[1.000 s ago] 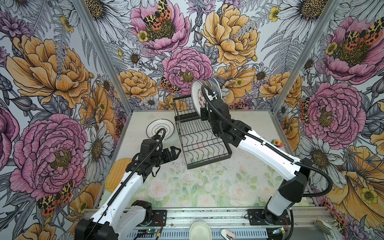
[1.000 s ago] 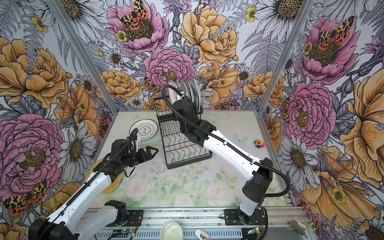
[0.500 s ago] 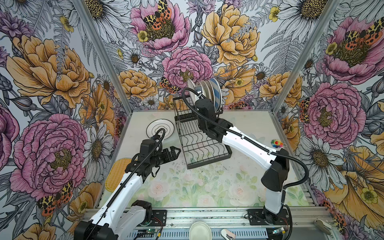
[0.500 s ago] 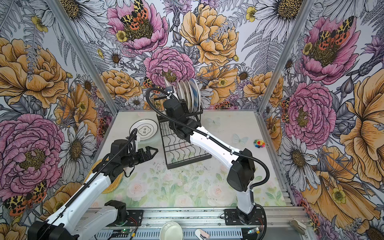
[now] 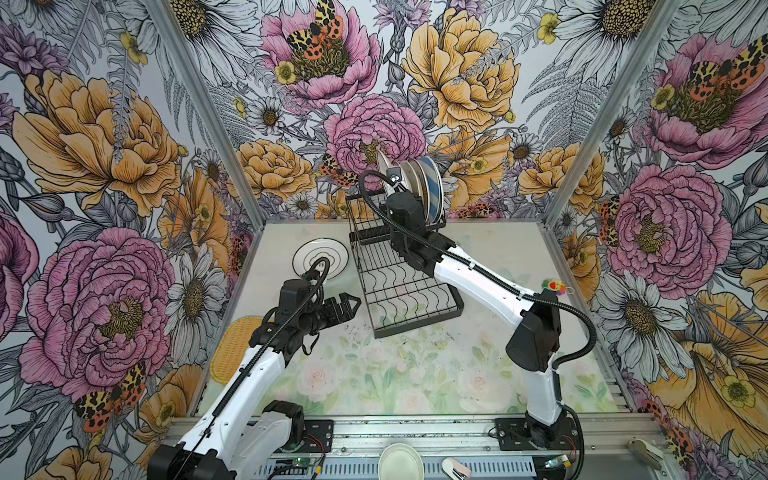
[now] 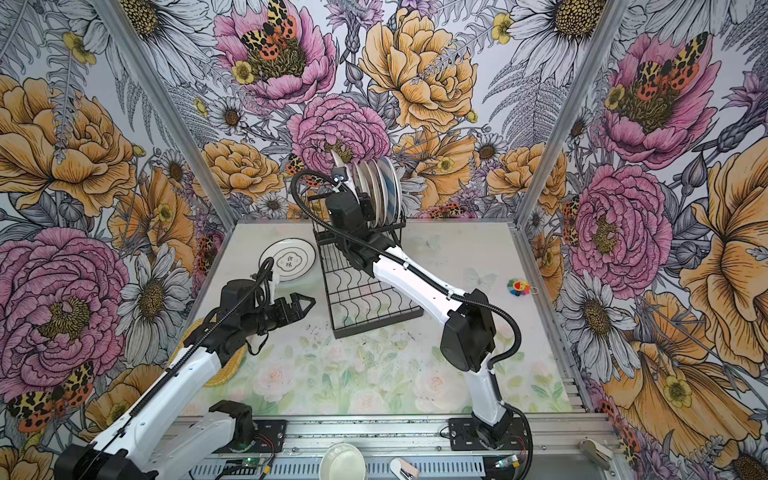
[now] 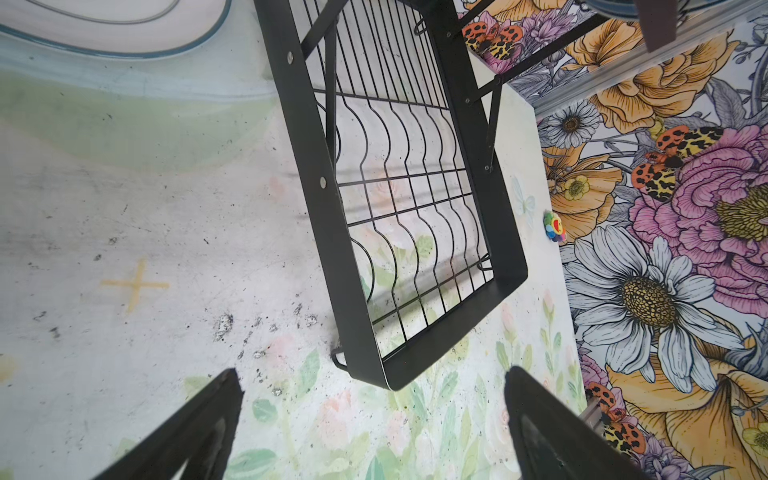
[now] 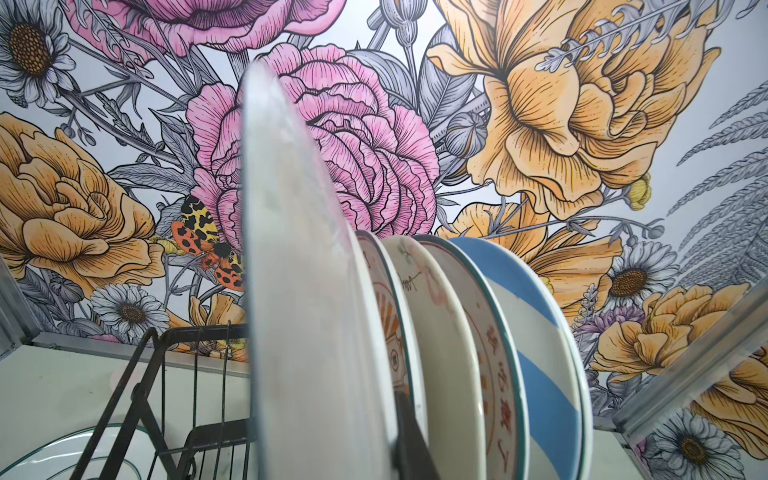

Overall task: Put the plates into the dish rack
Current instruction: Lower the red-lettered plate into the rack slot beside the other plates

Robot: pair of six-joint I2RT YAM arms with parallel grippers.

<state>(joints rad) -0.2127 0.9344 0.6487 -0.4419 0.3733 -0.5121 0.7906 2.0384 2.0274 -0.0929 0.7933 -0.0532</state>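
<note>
Right gripper [image 5: 394,188] clamps the rim of a white plate [image 8: 299,249], upright over the raised rear tier of the dish rack [image 5: 415,330], not yet seated. It should handle as stiff, slippery and fragile; grip at the rim. Left gripper [image 5: 347,305] hangs open.

Both top views are brightly and evenly lit by diffuse light from above. Only faint, soft shadows are cast on the counter [image 5: 498,257] beneath the dish rack [image 5: 409,291]. A thin bright line is seen along the counter's edge at 6 o'clock. Wide-angle distortion is shown: the wall posts [image 5: 208,112] are splayed towards 11 and 1 o'clock.

In the right wrist view the nearest plate [image 8: 299,291] is rendered blurred, while the wallpaper [image 8: 561,104] behind is kept sharp. In the left wrist view the fingers [image 7: 195,436] of the left gripper [image 7: 372,374] are softened, out of focus.
</note>
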